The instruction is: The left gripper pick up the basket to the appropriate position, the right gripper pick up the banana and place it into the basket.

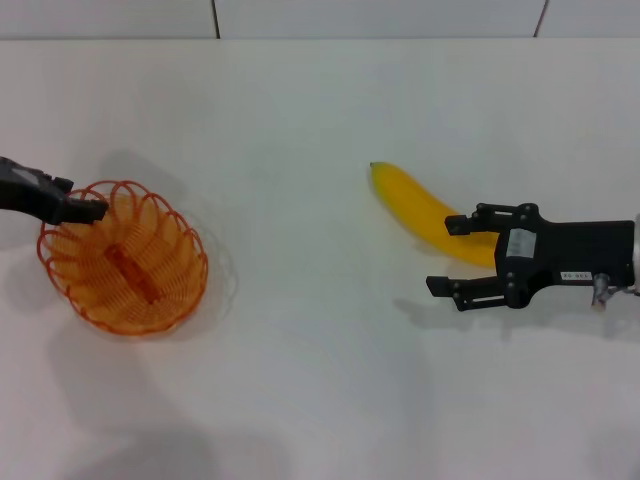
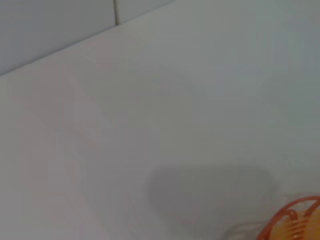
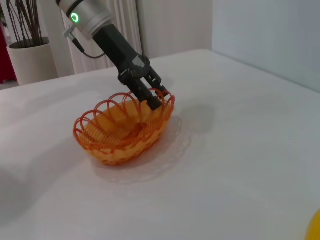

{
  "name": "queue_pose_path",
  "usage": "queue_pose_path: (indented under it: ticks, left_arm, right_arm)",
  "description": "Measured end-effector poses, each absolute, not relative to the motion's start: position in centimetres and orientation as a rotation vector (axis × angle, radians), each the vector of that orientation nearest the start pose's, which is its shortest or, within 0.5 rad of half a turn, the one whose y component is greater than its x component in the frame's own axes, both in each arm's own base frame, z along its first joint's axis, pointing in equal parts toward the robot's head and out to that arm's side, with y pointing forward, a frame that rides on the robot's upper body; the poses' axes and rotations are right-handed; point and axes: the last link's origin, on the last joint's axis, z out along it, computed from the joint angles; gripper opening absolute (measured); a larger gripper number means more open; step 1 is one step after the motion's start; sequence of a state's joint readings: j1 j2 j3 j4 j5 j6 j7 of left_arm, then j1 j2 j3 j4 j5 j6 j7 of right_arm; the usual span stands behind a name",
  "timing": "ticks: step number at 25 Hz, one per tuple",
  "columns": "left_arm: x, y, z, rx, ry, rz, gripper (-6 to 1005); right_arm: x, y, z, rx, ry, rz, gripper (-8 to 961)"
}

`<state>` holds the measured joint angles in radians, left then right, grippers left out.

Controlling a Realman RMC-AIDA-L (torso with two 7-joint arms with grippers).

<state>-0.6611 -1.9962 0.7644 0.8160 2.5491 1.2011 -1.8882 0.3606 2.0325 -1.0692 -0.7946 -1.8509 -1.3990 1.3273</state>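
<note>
Head view: the orange wire basket (image 1: pixel 124 258) sits on the white bench (image 1: pixel 320 380) near its left edge, with the left gripper (image 1: pixel 92 209) reaching in from that edge and its fingers open around the basket's scalloped rim at the far-left side. Toward the right edge, the banana (image 1: pixel 425 211) lies flat on the bench, and the right gripper (image 1: pixel 447 255) hovers with its jaws spread wide, one finger over the banana's near end, the other clear of it.

Left wrist view: only a sliver of the basket (image 2: pixel 295 222) shows against bare bench.

Right wrist view: the left gripper (image 3: pixel 155 102) straddles the basket (image 3: pixel 122 131) rim; a yellow edge of the banana (image 3: pixel 315 227) shows at the corner.
</note>
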Motion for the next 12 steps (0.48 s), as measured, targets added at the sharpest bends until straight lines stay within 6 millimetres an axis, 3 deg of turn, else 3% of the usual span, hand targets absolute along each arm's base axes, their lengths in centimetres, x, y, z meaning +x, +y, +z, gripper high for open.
queue_pose_path:
  ticks: [12]
  left_arm:
    - [-29.83,40.26,5.43,-2.434,-0.828,0.17,412]
  right_arm:
    - [28.68,31.26,-1.16,-2.795,0.475,0.394,882]
